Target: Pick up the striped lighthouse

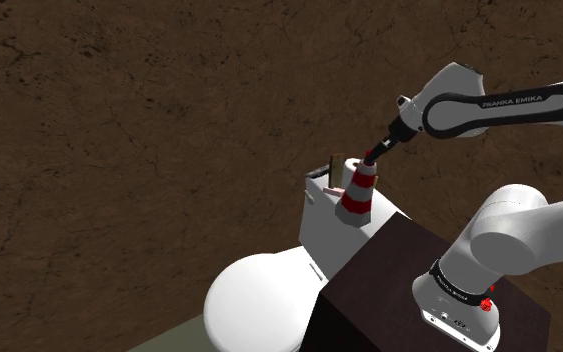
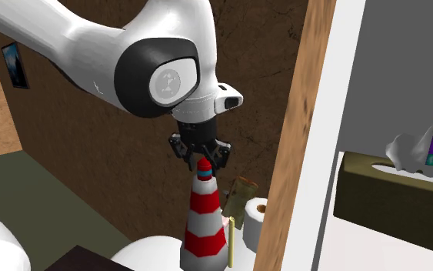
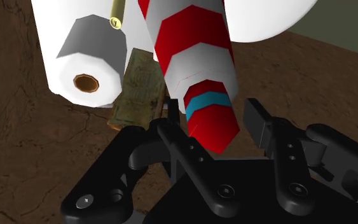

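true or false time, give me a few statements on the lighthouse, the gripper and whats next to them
1. The lighthouse has red and white stripes and a blue band near its top. True.
2. The gripper is shut with nothing between its fingers. False: the fingers stand apart on either side of the lighthouse's tip.
3. A white paper roll stands beside the lighthouse. True.
4. The lighthouse lies on its side. False: it stands upright.
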